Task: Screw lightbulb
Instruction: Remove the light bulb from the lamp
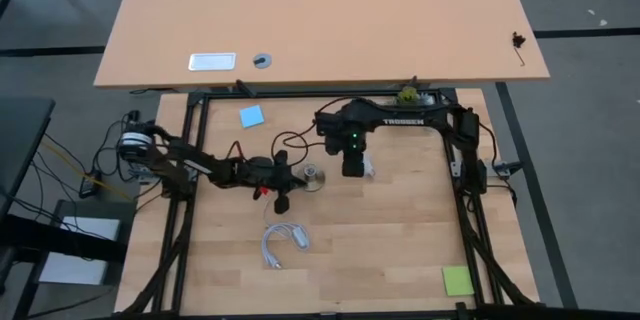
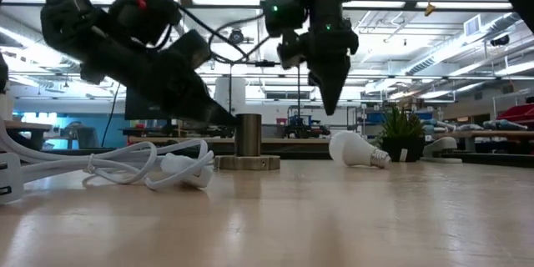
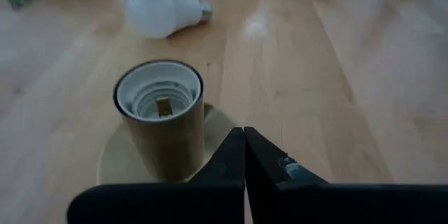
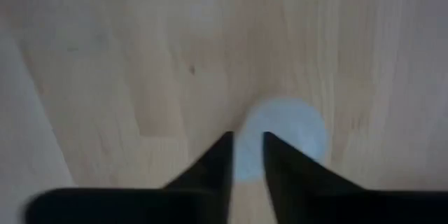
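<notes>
The bulb [image 2: 357, 150] lies on its side on the wooden table [image 1: 380, 250], its screw base pointing away from the socket [image 2: 248, 143] and towards a small plant [image 2: 402, 132] seen behind it in the low view. Nothing grips it. The right gripper [image 2: 329, 104] hangs above the table between socket and bulb, fingers pointing straight down, their tips clear of the wood and empty. In the right wrist view those fingers [image 4: 213, 164] stand close together with only a narrow slot between them, and a pale round patch shows on the table just past their tips; the edge of something white sits at the far side of that picture, too cropped to name with certainty. From above, the right arm reaches in from the far right of the frame, its wrist hiding most of the bulb, of which only a white sliver [image 1: 369, 168] peeks out. The left gripper [image 3: 243, 155] is closed tight, fingertips pressed together and holding nothing, hovering above the table beside the socket, just short of the upright brass-coloured tube. The socket stands upright on a round disc, its white threaded inside open to the left wrist camera, with the bulb [image 3: 162, 10] lying a little beyond it. A white cord [image 2: 142, 167] coils on the table near the left arm. A blue note [image 1: 251, 116] and a green note [image 1: 458, 280] lie well apart from the work.
</notes>
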### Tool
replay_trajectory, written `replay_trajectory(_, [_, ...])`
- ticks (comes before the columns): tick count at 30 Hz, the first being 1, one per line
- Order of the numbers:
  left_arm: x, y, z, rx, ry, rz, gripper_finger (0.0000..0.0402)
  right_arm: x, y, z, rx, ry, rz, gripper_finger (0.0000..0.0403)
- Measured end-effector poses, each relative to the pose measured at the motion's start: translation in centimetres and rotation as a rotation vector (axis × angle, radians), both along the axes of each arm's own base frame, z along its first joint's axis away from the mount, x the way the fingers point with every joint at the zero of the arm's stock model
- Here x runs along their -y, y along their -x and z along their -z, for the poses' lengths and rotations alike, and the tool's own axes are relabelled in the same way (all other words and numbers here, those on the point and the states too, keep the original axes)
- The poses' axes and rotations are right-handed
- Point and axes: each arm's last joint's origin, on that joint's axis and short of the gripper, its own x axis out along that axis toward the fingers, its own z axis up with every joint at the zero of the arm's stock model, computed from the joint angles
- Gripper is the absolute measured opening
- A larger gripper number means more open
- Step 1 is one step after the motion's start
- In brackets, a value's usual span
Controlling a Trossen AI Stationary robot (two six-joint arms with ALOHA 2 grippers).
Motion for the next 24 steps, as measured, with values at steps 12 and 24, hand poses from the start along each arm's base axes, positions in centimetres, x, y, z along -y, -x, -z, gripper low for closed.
replay_trajectory(12, [-0.1,1.3,-3.2,0.036,-0.045,0.017,0.0000,-3.0,0.3,-2.6,0.341,0.091,-0.170,0.0006])
replay_trajectory(24, [-0.1,2.0,-5.3,0.107,-0.059,0.028,0.0000,-4.2,9.6,-0.2,0.478,0.269,0.140,0.0004])
